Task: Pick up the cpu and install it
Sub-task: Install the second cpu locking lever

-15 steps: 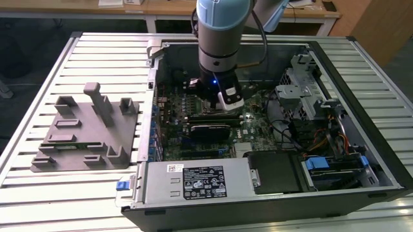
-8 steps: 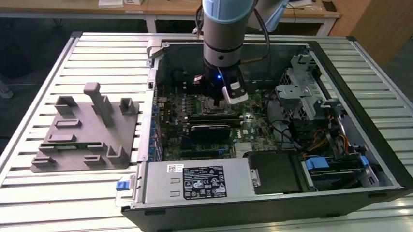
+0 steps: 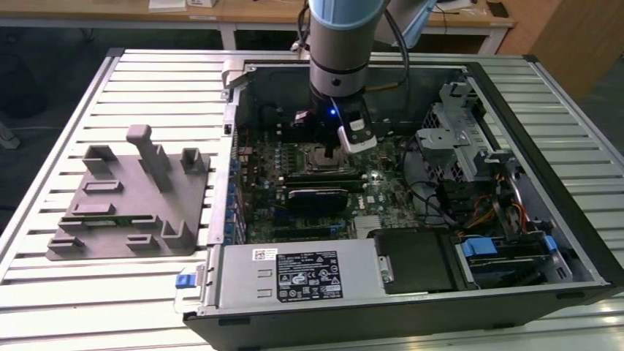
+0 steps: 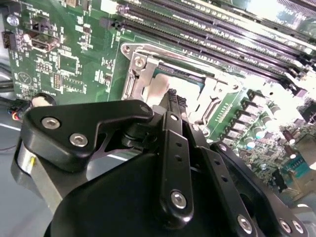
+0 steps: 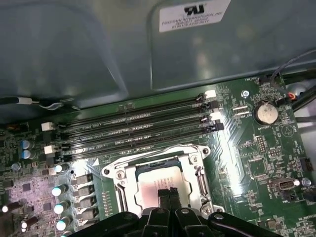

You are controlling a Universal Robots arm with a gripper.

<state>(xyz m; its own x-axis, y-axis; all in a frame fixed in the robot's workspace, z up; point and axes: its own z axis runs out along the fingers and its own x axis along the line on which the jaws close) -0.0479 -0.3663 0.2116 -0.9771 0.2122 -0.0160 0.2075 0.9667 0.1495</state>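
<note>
The cpu (image 5: 149, 183), a flat square chip with a pale silver top, lies inside the metal-framed socket (image 5: 114, 174) on the green motherboard. In the second wrist view the cpu (image 4: 159, 93) shows as a bright patch within the open frame. My gripper (image 5: 168, 193) hangs straight over it, black fingertips pressed together with nothing between them, at or just above the chip's top; I cannot tell whether they touch. In the exterior view the gripper (image 3: 332, 150) reaches down into the open computer case (image 3: 226, 95), over the socket.
Several black memory slots (image 5: 138, 129) run beside the socket, and a coin battery (image 5: 266, 112) sits further off. A grey plastic fixture (image 3: 127, 197) with upright blocks lies on the slatted table at the exterior view's left. A power supply box (image 3: 297, 274) and drive cages (image 3: 468, 146) crowd the case.
</note>
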